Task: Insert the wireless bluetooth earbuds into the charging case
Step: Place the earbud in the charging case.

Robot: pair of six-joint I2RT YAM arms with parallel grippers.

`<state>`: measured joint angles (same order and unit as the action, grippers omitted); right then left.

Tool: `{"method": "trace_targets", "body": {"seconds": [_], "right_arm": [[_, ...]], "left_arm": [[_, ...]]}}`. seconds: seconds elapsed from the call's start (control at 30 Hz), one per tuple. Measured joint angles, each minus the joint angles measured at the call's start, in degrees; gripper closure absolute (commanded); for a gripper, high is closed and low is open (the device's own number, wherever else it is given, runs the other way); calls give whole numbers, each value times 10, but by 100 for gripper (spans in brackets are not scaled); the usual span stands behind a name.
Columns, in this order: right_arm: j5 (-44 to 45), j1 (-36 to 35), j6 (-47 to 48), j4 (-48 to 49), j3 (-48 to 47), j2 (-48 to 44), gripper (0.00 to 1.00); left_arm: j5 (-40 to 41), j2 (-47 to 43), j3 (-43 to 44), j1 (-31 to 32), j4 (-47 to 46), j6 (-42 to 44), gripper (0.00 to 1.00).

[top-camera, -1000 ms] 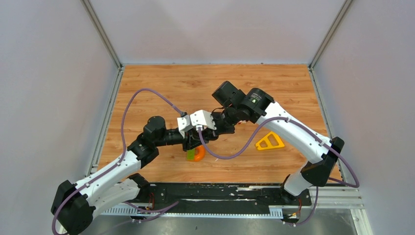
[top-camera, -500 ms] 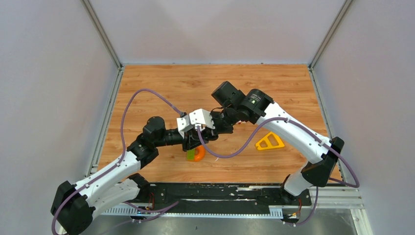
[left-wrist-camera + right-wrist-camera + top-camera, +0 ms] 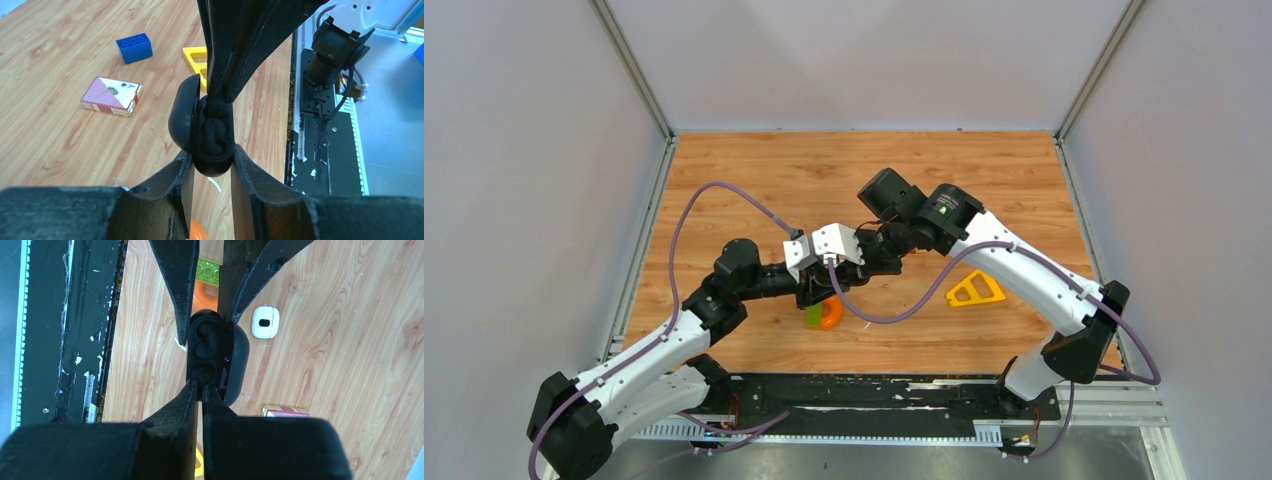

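My left gripper [image 3: 212, 159] is shut on the base of a black charging case [image 3: 214, 137] and holds it above the table with its lid [image 3: 181, 114] open to the left. My right gripper [image 3: 202, 386] comes from the opposite side. It is shut on a small black earbud [image 3: 201, 374] at the lower slot of the case [image 3: 207, 347]. Another black earbud [image 3: 204, 337] seems to sit in the upper slot. In the top view both grippers meet at mid-table [image 3: 844, 268]; the case is hidden there. No white earbuds are in view.
A white case [image 3: 265, 321], a red card deck [image 3: 112, 95], a blue brick [image 3: 134, 47] and a yellow triangle [image 3: 975, 288] lie on the wooden table. An orange piece [image 3: 829, 315] and a green brick [image 3: 812, 317] sit under the grippers. A thin white sliver [image 3: 214, 184] lies nearby.
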<state>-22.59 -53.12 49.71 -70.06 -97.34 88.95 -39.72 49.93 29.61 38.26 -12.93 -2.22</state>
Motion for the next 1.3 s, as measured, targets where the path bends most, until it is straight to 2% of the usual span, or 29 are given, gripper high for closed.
{"method": "trace_targets", "body": {"seconds": [0.27,0.3,0.37,0.47,0.77,0.83,0.93,1.07,1.3], "right_arm": [[0,0,-15,25,23,-9,99],[0,0,-17,29,27,-10,96],[1,0,-19,35,32,-11,85],[3,0,-22,40,38,-12,78],[0,2,-21,28,38,-42,70],[-5,6,-21,24,37,-56,61],[-11,20,-24,17,35,-71,41],[-14,53,-33,23,35,-85,27],[-30,65,-34,55,49,-82,26]], "left_arm": [[4,-4,0,0,-1,0,100],[4,-4,0,0,-1,0,100],[7,-4,-2,0,-1,0,100],[9,-4,-3,0,0,0,100],[10,-4,-3,0,-2,0,100],[12,-4,-3,0,-2,0,100],[12,-4,-3,0,-2,0,100],[12,-1,-3,0,-2,0,100],[9,4,-3,0,-2,0,100]]}}
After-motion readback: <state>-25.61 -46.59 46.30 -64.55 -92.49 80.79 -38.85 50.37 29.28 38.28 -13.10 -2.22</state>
